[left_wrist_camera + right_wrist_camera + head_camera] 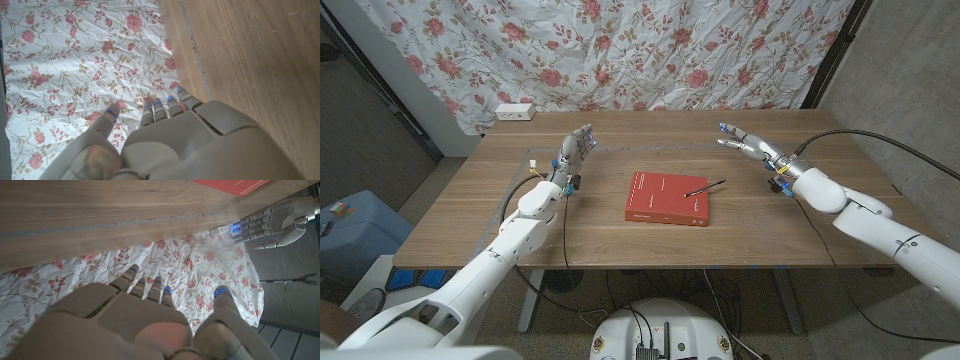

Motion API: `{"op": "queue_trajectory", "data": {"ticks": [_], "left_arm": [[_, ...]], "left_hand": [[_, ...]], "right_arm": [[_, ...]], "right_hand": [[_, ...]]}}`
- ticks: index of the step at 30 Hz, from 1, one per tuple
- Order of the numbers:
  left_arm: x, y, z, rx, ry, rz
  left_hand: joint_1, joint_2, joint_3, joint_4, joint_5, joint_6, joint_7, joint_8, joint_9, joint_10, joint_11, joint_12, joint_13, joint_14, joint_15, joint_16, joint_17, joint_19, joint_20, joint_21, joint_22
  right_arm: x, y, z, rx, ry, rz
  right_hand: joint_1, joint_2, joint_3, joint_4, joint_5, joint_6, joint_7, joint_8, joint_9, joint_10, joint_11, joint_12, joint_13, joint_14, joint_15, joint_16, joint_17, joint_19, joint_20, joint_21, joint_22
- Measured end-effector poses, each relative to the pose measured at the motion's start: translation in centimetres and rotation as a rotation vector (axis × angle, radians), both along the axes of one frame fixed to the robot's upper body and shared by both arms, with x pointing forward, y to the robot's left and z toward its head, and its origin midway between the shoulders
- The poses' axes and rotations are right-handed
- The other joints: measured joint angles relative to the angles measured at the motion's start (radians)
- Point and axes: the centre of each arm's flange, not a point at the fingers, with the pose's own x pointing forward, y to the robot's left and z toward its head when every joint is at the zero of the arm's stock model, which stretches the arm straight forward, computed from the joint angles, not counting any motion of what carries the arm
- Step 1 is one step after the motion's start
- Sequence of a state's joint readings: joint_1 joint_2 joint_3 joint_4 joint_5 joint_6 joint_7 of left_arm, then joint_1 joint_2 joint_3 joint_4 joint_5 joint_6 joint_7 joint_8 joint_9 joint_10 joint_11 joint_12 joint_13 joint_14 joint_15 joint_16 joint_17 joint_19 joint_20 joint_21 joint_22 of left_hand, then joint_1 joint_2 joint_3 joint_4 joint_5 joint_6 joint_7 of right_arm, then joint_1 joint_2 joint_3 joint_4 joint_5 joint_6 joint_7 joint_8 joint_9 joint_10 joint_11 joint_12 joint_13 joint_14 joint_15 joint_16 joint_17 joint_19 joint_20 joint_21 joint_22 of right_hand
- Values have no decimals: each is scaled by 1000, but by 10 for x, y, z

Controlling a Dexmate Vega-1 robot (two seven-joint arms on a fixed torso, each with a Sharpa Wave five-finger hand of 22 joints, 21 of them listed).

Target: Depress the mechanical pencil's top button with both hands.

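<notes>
Your left hand (578, 146) is raised above the table's left side, fingers straight and apart, holding nothing and touching nothing. In the left wrist view the same hand (165, 140) shows fingers extended toward the flowered cloth (75, 65) hung behind the table, nothing between them.

Your right hand (748, 143) hangs over the table's right side, fingers spread, thumb apart, also with nothing in it. The right wrist view agrees: fingers (150, 287) stretched out, no object in the palm as far as it shows.

The pencil (705, 187) lies between the two hands, tilted, one end resting on the right edge of the red book (665, 197) and the other end sticking out past it toward your right hand. It is well apart from both hands. Which end carries the button is too small to tell.

Judgement on progress: nothing of the task is done. The pencil is untouched. Still left: reach in, take the pencil, steady the barrel with one hand, and press the top with the other.

The book sits flat near the middle of the wooden table (620, 240).
</notes>
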State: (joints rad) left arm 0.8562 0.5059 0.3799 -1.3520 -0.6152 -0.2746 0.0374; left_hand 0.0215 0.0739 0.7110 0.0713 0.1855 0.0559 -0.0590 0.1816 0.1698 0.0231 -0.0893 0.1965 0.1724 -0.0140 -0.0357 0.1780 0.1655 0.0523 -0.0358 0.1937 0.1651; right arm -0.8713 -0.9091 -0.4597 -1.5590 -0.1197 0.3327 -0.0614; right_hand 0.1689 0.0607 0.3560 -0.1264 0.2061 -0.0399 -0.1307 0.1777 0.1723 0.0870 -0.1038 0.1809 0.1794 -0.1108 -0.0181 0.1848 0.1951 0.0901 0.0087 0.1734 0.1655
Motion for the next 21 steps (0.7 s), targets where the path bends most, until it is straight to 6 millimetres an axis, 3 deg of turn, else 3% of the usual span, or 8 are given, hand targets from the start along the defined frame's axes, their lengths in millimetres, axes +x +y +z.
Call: {"op": "queue_trajectory", "data": {"ticks": [4, 16, 18, 19, 21], "left_arm": [[-2, -3, -4, -5, 3, -2], [-3, -8, -11, -31, 1, 40], [-3, -7, -12, -32, 2, 47], [-4, -8, -13, -33, 2, 53], [-4, -8, -13, -34, 0, 61]], "left_hand": [[0, 0, 0, 0, 0, 5, -5, 0, 0, 5, -5, 0, 0, 0, 0, 0, 0, 0, 0, 0, 0], [0, 0, 0, 0, 0, 5, -5, 0, 0, 11, 0, 0, 0, 10, 1, 0, 0, 11, 0, 0, 0], [0, 0, 0, 0, 0, 5, -5, 0, 0, 15, -4, 0, 0, 11, 0, 0, 0, 11, 0, 0, 0], [0, 0, 0, 0, 0, 5, -5, 0, 0, 16, -5, 0, 0, 11, 0, 0, 0, 11, 0, 0, 0], [0, 0, 0, 0, 0, 5, -5, 0, 0, 16, -5, 0, 0, 11, 0, 0, 0, 11, 0, 0, 0]], "right_arm": [[4, -2, -4, -43, -2, -40], [-14, 8, 5, -232, -24, -92], [-14, 8, 5, -259, -12, -108], [-18, 11, 8, -271, -18, -103], [-20, 13, 9, -298, -13, -112]], "right_hand": [[10, -1, 4, -6, -8, 4, -4, 4, 3, -2, -8, 0, 0, -1, 1, 0, 0, -14, 0, 0, 0], [44, -6, 21, -34, -18, 24, -5, 11, 3, 2, -24, 0, 0, -45, 34, 0, 0, -57, 15, 0, 0], [56, 5, 27, -39, -18, 24, -6, 11, 3, 9, -31, 1, 0, -48, 38, 0, 0, -57, 15, 0, 0], [68, -7, 30, -42, -18, 20, -9, 11, 2, 9, -31, 4, 0, -48, 38, 0, 0, -57, 15, 0, 0], [83, 6, 37, -50, -16, 23, -16, 15, 2, 17, -38, 5, 0, -48, 38, 1, 0, -62, 20, 0, 0]]}}
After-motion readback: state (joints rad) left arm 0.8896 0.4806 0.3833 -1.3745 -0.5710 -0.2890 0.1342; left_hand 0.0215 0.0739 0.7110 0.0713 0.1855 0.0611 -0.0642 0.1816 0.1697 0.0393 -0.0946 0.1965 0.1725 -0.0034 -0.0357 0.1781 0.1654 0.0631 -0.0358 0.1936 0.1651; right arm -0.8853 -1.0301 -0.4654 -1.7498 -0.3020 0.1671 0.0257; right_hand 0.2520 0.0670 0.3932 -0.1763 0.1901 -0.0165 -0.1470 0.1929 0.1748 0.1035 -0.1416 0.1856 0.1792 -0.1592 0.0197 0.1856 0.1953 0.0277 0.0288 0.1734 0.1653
